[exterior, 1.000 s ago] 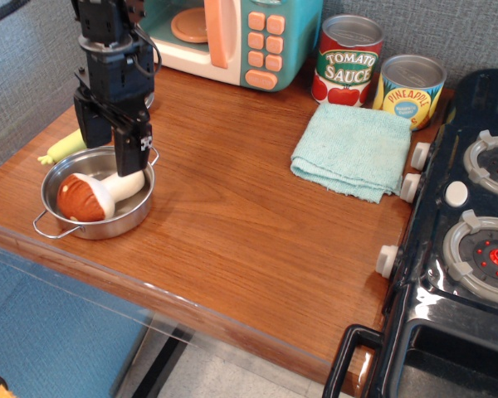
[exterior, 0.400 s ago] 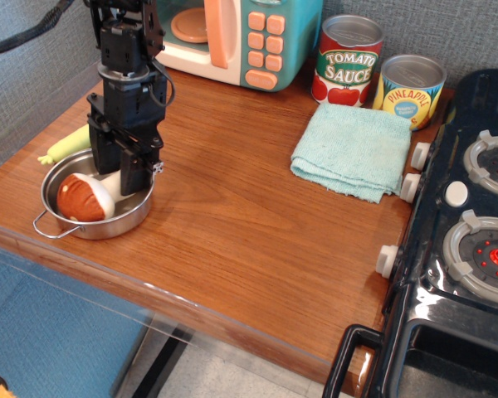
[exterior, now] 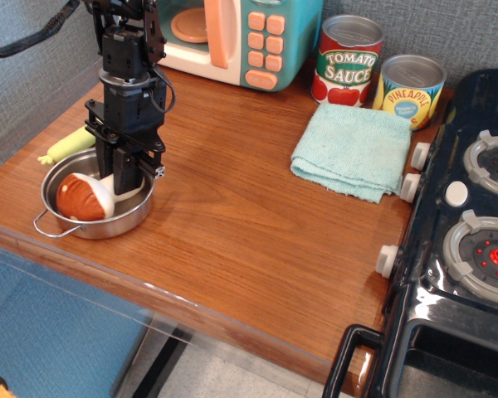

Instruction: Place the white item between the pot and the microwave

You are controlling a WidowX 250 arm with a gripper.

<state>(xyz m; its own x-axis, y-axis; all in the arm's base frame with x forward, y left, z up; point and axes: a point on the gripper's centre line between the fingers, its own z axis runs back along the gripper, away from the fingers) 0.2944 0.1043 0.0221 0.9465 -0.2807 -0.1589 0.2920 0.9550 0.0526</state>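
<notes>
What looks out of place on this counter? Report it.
The mushroom lies on its side inside the pot, with the gripper down at its white stem. Nothing looks spilled or damaged.

The single black arm comes down from the far left corner of the scene, its wrist held close to vertical. A black cable loops off toward the upper left edge. The gripper (exterior: 123, 181) points straight down, low at the left side of the scene, its black fingers (exterior: 130, 171) hanging side by side with only a narrow gap between them. The fingertips are closed on the mushroom's white stem, their ends partly hidden.
</notes>
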